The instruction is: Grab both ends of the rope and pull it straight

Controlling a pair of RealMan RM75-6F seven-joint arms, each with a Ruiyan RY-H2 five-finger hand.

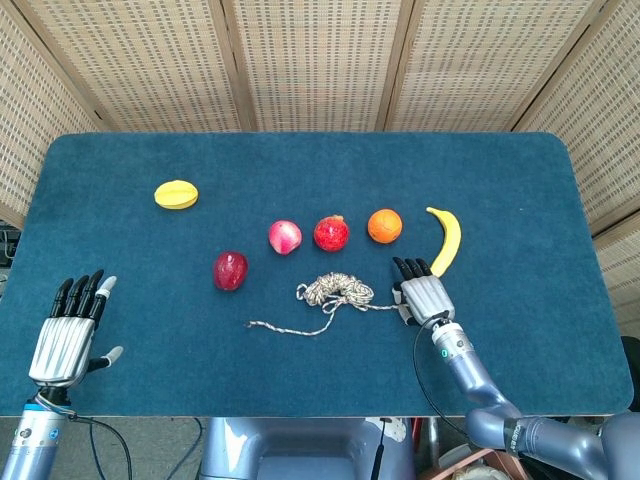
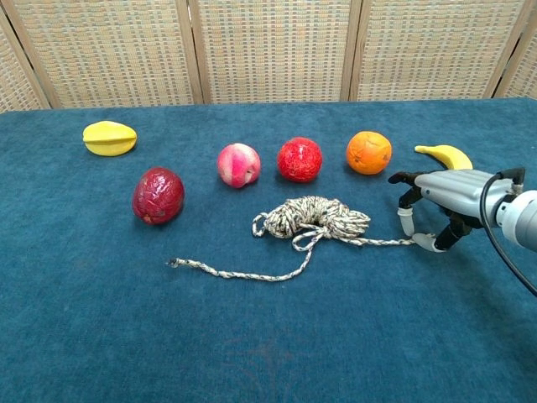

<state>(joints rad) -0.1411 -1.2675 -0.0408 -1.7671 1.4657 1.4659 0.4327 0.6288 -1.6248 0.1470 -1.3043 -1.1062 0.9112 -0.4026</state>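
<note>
My right robot hand [image 1: 423, 295] lies low on the blue worktop [image 1: 300, 165], at the right end of the rope [image 1: 335, 295], just below the banana [image 1: 446, 240]. The rope is bunched in the middle, with a loose tail going left. My left robot hand [image 1: 67, 335] rests far left, fingers apart, holding nothing.

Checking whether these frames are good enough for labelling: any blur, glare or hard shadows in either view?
Head view: sharp, evenly lit, no glare; the rope reads clearly. Chest view: also sharp, only soft shadows under the fruit and the right hand, which the frame edge cuts off.
</note>
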